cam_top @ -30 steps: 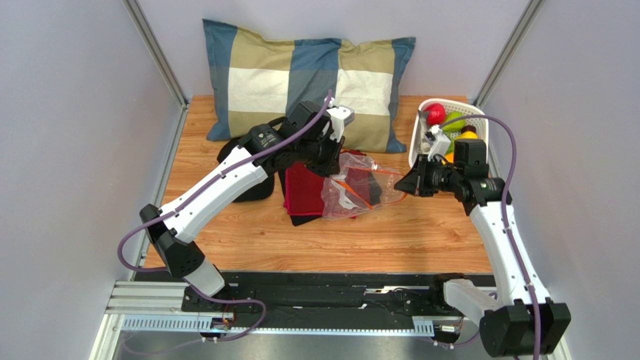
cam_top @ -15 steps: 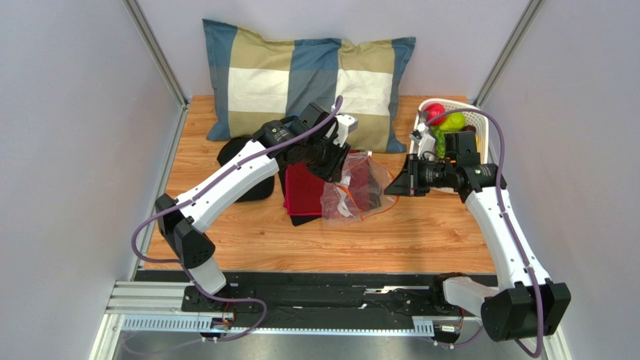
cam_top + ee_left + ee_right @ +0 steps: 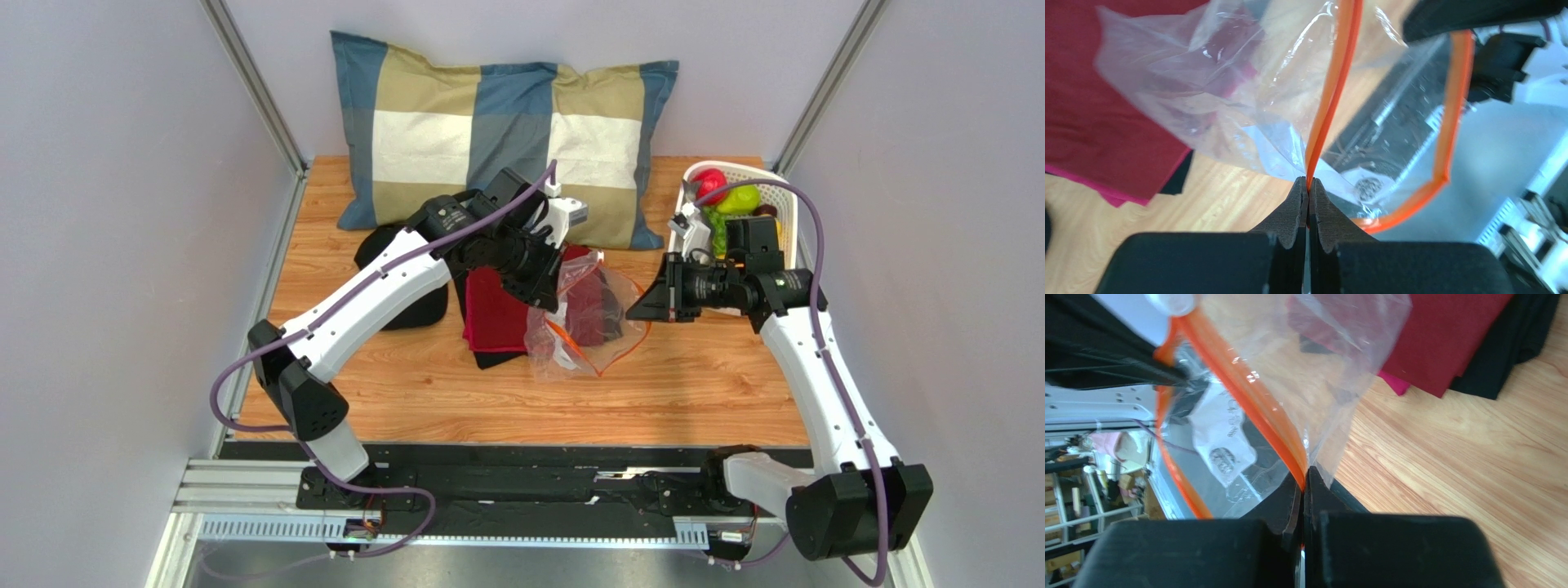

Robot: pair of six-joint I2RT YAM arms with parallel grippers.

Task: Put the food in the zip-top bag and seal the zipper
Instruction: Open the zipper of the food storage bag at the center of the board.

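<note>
The clear zip-top bag [image 3: 586,312] hangs between my two grippers above the table, its mouth held open. My left gripper [image 3: 548,292] is shut on one side of the orange-red zipper [image 3: 1333,92]; in the left wrist view the jaws [image 3: 1309,184] pinch the strip. My right gripper [image 3: 633,309] is shut on the other side of the zipper [image 3: 1254,398], pinched at the jaw tips [image 3: 1303,478]. The bag [image 3: 1333,349] looks empty apart from its white label. The food [image 3: 730,200], a red round piece and green pieces, lies in the white basket [image 3: 791,214] behind the right arm.
A folded red cloth [image 3: 496,312] on a black cloth [image 3: 405,306] lies under and left of the bag. A plaid pillow [image 3: 491,123] lies along the back wall. Grey walls close in both sides.
The right gripper moved left toward the left one, so the bag bunched narrower and its mouth bowed open. The left arm shifted slightly right. Both grips held.
</note>
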